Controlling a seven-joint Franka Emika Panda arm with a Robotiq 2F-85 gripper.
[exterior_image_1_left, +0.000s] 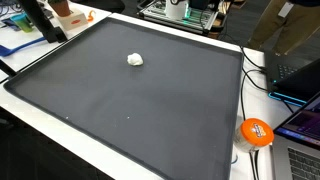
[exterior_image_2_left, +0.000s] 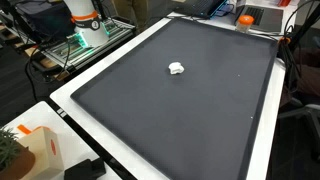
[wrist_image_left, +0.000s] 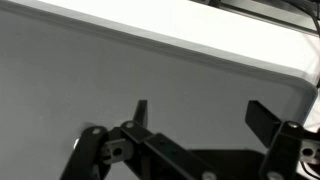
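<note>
In the wrist view my gripper (wrist_image_left: 200, 115) is open, its two dark fingers (wrist_image_left: 141, 110) spread wide with nothing between them. Below it lies a plain grey mat (wrist_image_left: 120, 70) with a white border along the top. Both exterior views show this large dark mat (exterior_image_1_left: 130, 110) (exterior_image_2_left: 190, 110) on a white table, and a small crumpled white object (exterior_image_1_left: 135, 59) (exterior_image_2_left: 176, 68) resting on it toward the far side. A bit of the white object appears in the wrist view, at the left finger's edge. Neither exterior view shows the gripper itself; only the robot's white base (exterior_image_2_left: 85, 20) is visible.
An orange round item (exterior_image_1_left: 256, 131) lies off the mat's corner beside cables and a laptop (exterior_image_1_left: 300, 130). A tan box (exterior_image_2_left: 40, 150) and a plant stand at a table corner. Clutter and equipment line the far edge (exterior_image_1_left: 190, 10).
</note>
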